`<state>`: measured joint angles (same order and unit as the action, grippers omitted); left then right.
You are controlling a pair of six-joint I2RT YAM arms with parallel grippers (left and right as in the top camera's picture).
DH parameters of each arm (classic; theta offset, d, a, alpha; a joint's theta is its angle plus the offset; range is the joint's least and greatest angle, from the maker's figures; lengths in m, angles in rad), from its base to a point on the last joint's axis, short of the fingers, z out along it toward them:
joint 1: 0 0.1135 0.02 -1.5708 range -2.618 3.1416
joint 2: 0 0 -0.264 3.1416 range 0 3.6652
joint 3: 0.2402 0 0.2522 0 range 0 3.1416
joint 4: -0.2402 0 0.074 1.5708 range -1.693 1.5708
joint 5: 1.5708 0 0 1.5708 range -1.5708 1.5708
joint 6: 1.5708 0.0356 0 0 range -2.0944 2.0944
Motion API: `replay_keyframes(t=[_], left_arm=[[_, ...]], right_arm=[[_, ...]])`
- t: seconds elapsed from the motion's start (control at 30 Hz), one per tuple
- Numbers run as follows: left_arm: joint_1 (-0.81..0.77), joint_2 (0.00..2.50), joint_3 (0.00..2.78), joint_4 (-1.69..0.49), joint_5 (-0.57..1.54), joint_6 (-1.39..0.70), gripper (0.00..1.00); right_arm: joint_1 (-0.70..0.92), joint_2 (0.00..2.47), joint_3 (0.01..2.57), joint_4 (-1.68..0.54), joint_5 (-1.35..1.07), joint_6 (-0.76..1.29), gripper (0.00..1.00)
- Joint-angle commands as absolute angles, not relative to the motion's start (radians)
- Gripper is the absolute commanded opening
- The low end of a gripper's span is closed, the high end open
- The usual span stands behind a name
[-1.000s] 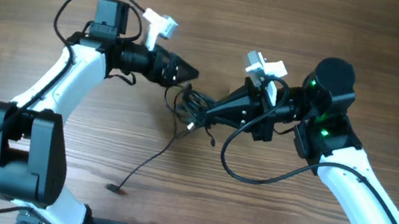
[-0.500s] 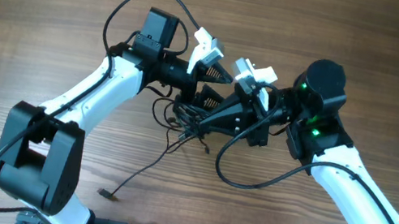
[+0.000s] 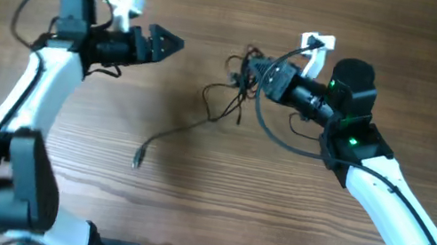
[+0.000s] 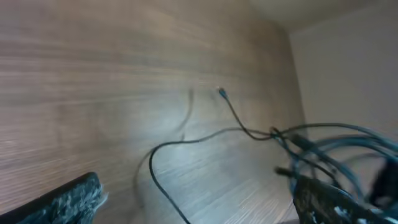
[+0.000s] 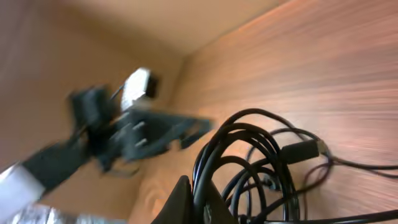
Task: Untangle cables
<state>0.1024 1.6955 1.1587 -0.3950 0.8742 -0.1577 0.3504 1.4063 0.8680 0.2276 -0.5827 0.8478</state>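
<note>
The overhead camera is fixed above the worktop (image 3: 182, 224) and looks straight down. It is far enough away to take in both arms from the base-side edge upward.

The left wrist camera sits behind the left gripper (image 3: 169, 42). Its fingers (image 4: 68, 202) fill the lower corners of that view. It looks low across the worktop towards the cables (image 4: 249, 132).

The right wrist camera sits behind the right gripper (image 3: 261, 74), very close to the cables. It faces the left arm (image 5: 124, 134) across the worktop.

All three views share the cables and the wood around them.
</note>
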Motion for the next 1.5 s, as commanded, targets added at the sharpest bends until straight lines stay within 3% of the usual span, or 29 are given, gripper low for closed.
replay_keyframes(t=[0.0,0.07,0.13,0.17,0.2,0.3,0.4,0.53,0.87,1.07,1.1,1.13,1.17,1.23,1.3,1.33,1.37,1.47], left_arm=[[0.12,1.462,1.167,-0.467,0.695,-0.229,1.0],[0.106,1.367,1.167,-0.505,0.615,-0.281,1.0],[0.068,1.29,1.167,-0.531,0.609,-0.311,1.0],[0.043,1.278,1.167,-0.551,0.62,-0.284,1.0],[0.006,1.276,1.167,-0.574,0.649,-0.184,1.0],[-0.084,1.277,1.167,-0.625,0.658,0.134,1.0],[-0.087,1.277,1.167,-0.652,0.711,0.308,1.0],[-0.088,1.278,1.165,-0.752,0.864,0.596,1.0],[-0.089,1.289,1.165,-0.786,1.15,0.625,1.0],[-0.188,1.367,1.163,-0.82,1.151,0.682,0.98],[-0.199,1.379,1.163,-0.82,1.151,0.704,0.8],[-0.2,1.384,1.163,-0.819,1.151,0.704,0.37],[-0.2,1.384,1.163,-0.819,1.151,0.703,0.08],[-0.199,1.384,1.163,-0.816,1.151,0.703,0.04],[-0.176,1.383,1.163,-0.817,1.143,0.703,0.04],[-0.149,1.383,1.163,-0.818,1.134,0.7,0.04],[-0.072,1.381,1.163,-0.836,1.138,0.699,0.04],[0.019,1.379,1.163,-0.876,1.221,0.704,0.04]], right_arm=[[0.354,1.404,0.899,0.216,-0.4,1.077,0.05],[0.381,1.404,0.904,0.195,-0.341,1.252,0.04],[0.438,1.404,0.904,0.193,-0.314,1.278,0.05],[0.462,1.404,0.904,0.202,-0.331,1.199,0.05],[0.474,1.404,0.904,0.226,-0.436,0.981,0.05],[0.45,1.404,0.903,0.187,-0.978,0.502,0.04],[0.398,1.404,0.903,0.219,-1.346,0.362,0.04],[0.349,1.404,0.903,0.29,-1.576,0.359,0.04],[0.35,1.467,0.901,0.295,-1.514,0.396,0.05],[0.35,1.472,0.901,0.329,-1.604,0.397,0.05],[0.35,1.472,0.901,0.329,-1.607,0.397,0.05],[0.35,1.472,0.901,0.329,-1.607,0.404,0.05],[0.35,1.472,0.901,0.329,-1.607,0.404,0.05],[0.35,1.472,0.901,0.329,-1.58,0.403,0.06],[0.349,1.472,0.901,0.329,-1.448,0.453,0.3],[0.347,1.472,0.901,0.329,-1.346,0.524,0.6],[0.332,1.472,0.901,0.328,-1.213,0.611,1.0],[0.301,1.472,0.901,0.297,-0.969,0.823,1.0]])
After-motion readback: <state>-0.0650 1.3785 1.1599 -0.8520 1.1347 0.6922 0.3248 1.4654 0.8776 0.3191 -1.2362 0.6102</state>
